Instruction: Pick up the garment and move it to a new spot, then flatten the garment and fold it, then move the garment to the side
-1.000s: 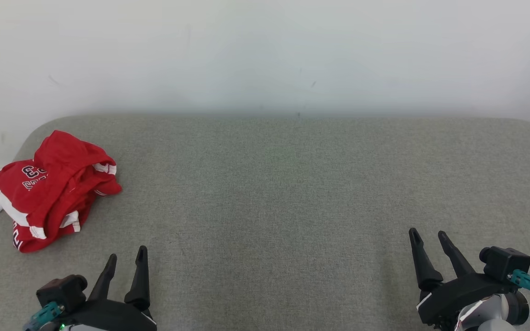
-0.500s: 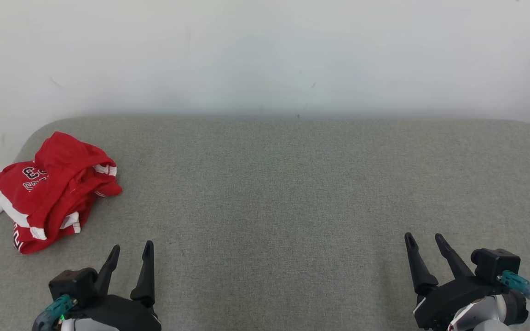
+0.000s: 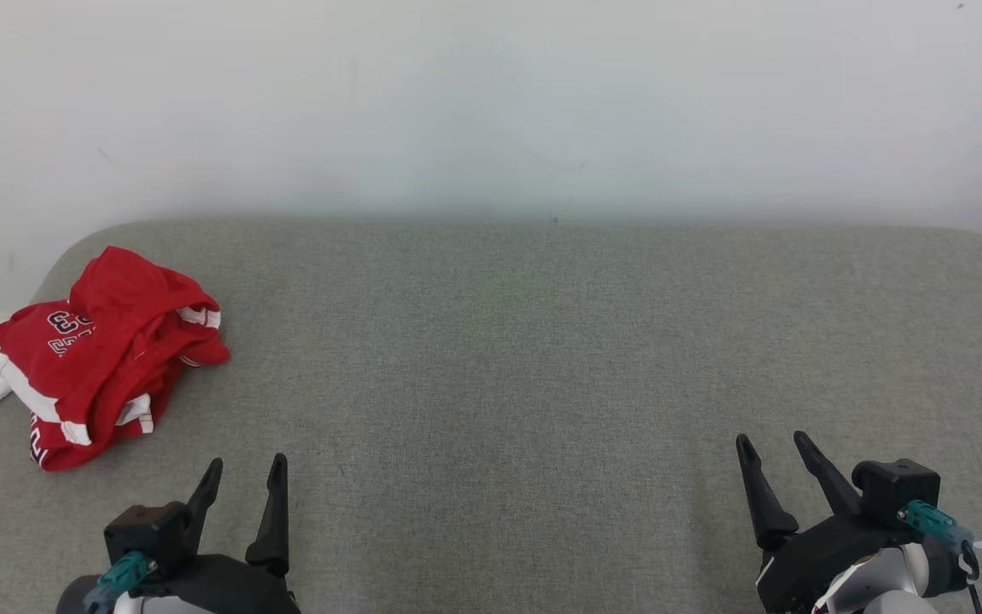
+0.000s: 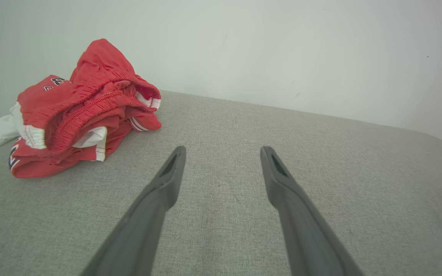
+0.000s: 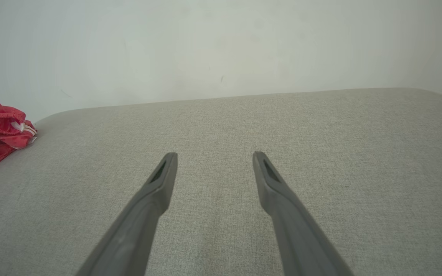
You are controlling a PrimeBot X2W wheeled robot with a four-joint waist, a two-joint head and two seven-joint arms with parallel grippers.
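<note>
Here, a crumpled red garment with white trim and dark lettering, heaped at the far left edge of a grey fabric-covered bench, one white part reaching past the edge, a pale wall behind. At lower left, the left pincer, fingers spread and pinching nothing, near the garment but apart from it. At lower right, the right pincer, likewise spread and empty, well apart from the garment.
</note>
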